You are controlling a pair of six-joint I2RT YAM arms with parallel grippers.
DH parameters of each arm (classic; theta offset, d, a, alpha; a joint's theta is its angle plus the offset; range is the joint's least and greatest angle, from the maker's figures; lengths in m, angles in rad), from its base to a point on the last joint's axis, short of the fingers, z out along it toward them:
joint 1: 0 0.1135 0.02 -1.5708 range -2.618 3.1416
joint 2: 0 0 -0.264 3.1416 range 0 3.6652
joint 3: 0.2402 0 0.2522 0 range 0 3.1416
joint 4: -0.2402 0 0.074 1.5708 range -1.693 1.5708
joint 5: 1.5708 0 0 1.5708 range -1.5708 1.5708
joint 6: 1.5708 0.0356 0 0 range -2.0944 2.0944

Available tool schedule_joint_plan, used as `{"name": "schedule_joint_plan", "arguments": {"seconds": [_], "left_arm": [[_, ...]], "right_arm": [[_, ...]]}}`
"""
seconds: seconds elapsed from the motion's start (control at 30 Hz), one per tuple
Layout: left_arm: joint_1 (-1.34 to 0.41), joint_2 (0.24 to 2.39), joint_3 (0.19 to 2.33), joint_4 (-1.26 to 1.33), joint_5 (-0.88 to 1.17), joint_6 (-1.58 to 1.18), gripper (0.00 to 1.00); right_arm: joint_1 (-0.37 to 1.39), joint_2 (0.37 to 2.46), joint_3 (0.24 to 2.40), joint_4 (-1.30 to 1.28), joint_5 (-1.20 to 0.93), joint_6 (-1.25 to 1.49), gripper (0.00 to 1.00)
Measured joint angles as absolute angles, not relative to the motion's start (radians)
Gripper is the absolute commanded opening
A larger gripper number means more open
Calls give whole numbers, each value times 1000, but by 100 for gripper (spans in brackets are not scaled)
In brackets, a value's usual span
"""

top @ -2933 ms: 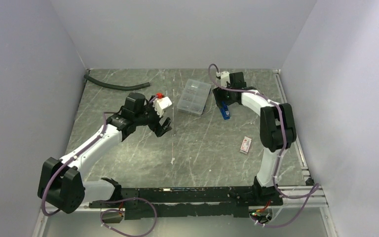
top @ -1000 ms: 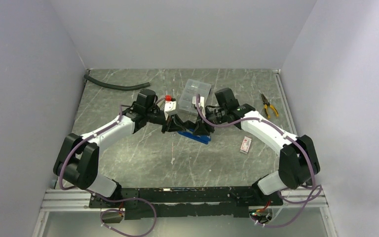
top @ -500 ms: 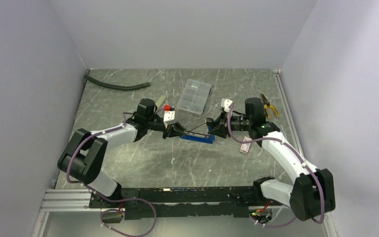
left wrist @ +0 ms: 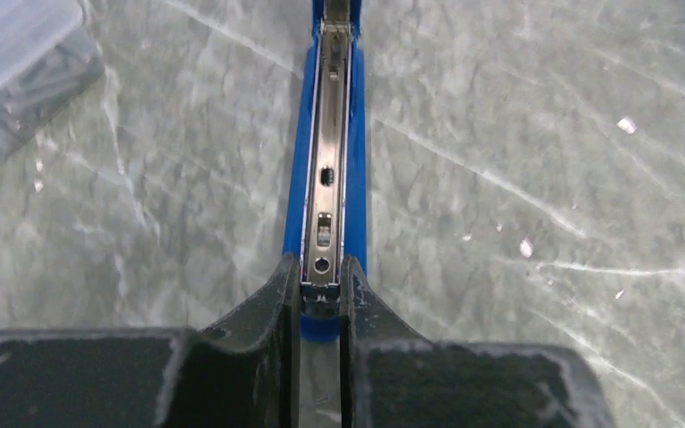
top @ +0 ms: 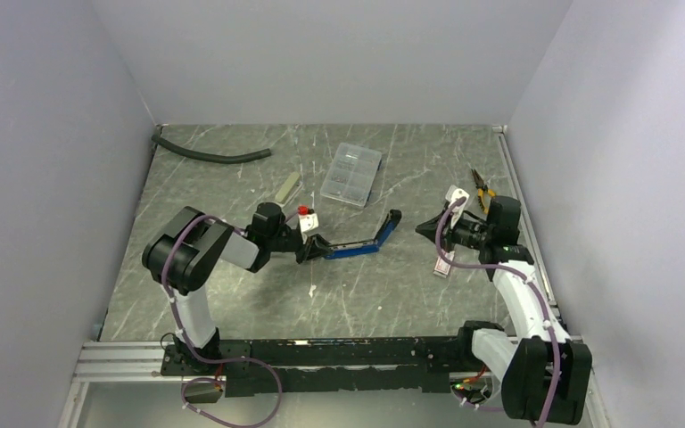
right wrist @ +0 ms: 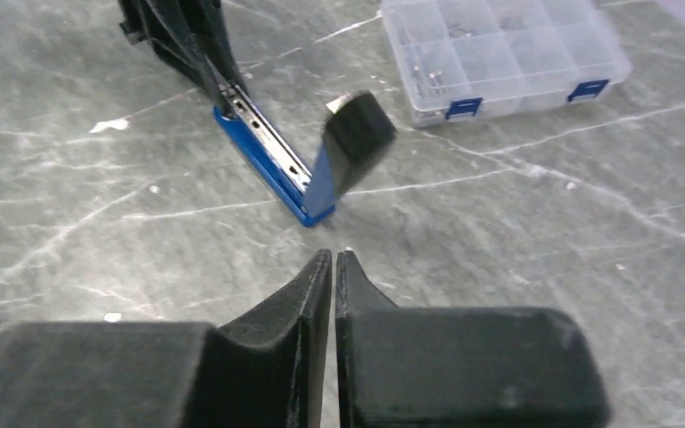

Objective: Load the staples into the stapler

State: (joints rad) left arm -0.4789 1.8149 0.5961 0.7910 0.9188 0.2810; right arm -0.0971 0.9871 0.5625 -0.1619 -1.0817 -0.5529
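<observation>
Stapler (top: 350,249) lies open in the middle of the grey veined table (top: 366,299), with its blue base flat and its black-capped top arm swung up at the right end. I see the left gripper (top: 314,247) low at the stapler's left end. On the left wrist camera its fingers (left wrist: 268,312) are clamped on either side of the end of the stapler (left wrist: 330,178), whose bare metal magazine channel runs straight away from the gripper (left wrist: 321,299) between the blue sides. The right gripper (top: 423,228) hangs to the right of the raised top arm, near it but not touching. On the right wrist camera its fingers (right wrist: 308,285) are drawn together with only a thin slit between them and nothing held. The stapler (right wrist: 268,160) sits ahead of this gripper (right wrist: 333,267), and the left gripper (right wrist: 178,45) holds its far end. The staple box (top: 443,266), small and white with a red end, lies on the table right of the stapler and well apart from it, beside the right arm. I cannot see the staples themselves. A clear compartment case (top: 350,175) sits farther back, with a small pale block (top: 286,188) to its left and a black hose (top: 214,156) at the far left. Yellow-handled pliers (top: 480,183) show just beyond the right wrist.
</observation>
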Motion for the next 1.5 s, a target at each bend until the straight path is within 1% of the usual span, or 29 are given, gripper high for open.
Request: {"name": "schedule_joint_plan", "arguments": {"seconds": [0.2, 0.33, 0.43, 0.53, 0.63, 0.67, 0.73, 0.83, 0.9, 1.03, 1.2, 1.33, 1.5], "left_arm": [[-488, 1841, 589, 827, 849, 275, 3], [-499, 1841, 596, 825, 813, 290, 3], [-500, 1837, 598, 815, 789, 299, 3], [-505, 1823, 601, 791, 771, 302, 3], [-509, 1820, 603, 786, 762, 301, 3], [-509, 1820, 603, 786, 762, 300, 3], [-510, 1820, 602, 790, 762, 298, 3], [-510, 1820, 600, 797, 764, 297, 3], [-510, 1822, 599, 802, 768, 297, 3], [-510, 1830, 599, 813, 780, 297, 3], [-510, 1839, 599, 826, 789, 298, 3], [-509, 1848, 598, 831, 792, 298, 3], [-508, 1859, 598, 842, 795, 298, 3]], "right_arm": [[-106, 1037, 556, -124, -1073, -600, 14], [-106, 1114, 558, -126, -1044, -608, 22], [-86, 1123, 559, -109, -997, -564, 31], [5, 1114, 577, -81, -921, -526, 38], [142, 1106, 591, -31, -841, -510, 50], [176, 1110, 594, -14, -824, -509, 56], [249, 1149, 619, 12, -798, -513, 65], [311, 1277, 703, 32, -778, -542, 72], [347, 1376, 768, 40, -768, -578, 74], [400, 1531, 873, 23, -769, -665, 75], [444, 1715, 1047, -106, -794, -800, 78], [467, 1765, 1105, -159, -821, -861, 77], [493, 1796, 1142, -179, -863, -897, 72]]}}
